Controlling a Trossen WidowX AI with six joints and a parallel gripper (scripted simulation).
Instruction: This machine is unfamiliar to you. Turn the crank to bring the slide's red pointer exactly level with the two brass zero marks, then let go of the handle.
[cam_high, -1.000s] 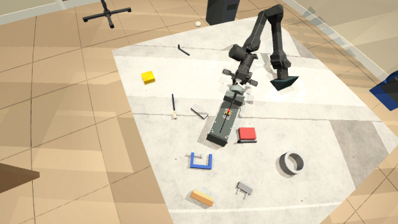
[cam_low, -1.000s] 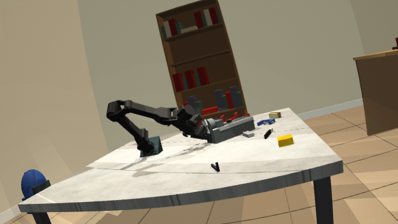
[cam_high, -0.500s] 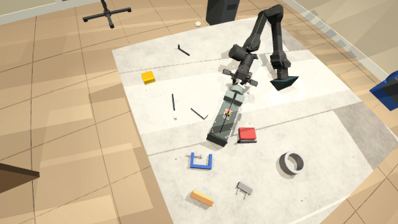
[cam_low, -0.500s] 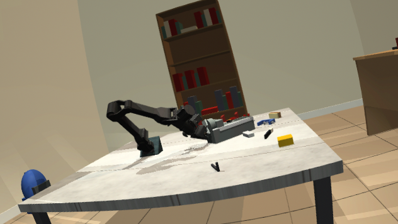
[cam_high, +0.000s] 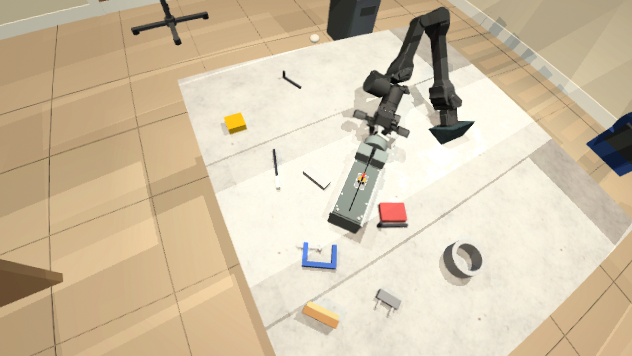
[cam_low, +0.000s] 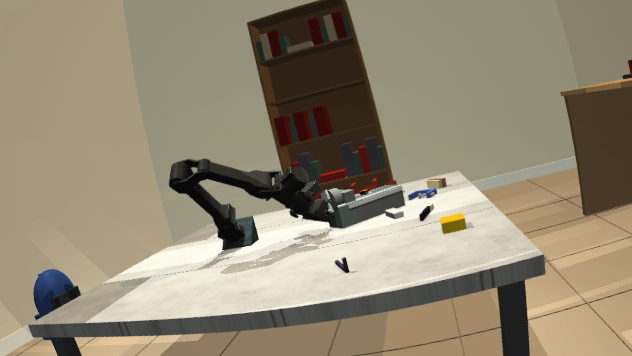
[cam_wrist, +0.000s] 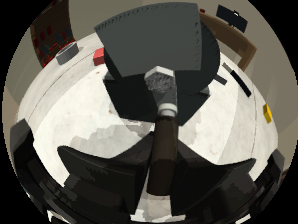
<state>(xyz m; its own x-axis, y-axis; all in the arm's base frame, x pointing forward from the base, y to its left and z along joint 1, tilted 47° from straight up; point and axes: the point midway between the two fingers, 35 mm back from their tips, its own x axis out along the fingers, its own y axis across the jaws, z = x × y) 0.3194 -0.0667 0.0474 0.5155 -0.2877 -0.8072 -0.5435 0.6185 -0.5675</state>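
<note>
Pale tabletop, fingers gripping handle, machine lengthwise away from arm.

The clamp lies between the machine and the wedge-like block.

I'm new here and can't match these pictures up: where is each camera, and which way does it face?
Top: above the table, facing down; whole black arm shows.
Exterior: beside the table, facing across it toward the wall; same arm.
Wrist: on the arm, facing past its black gripper fingers.
Top and exterior share the yellow block.
</note>
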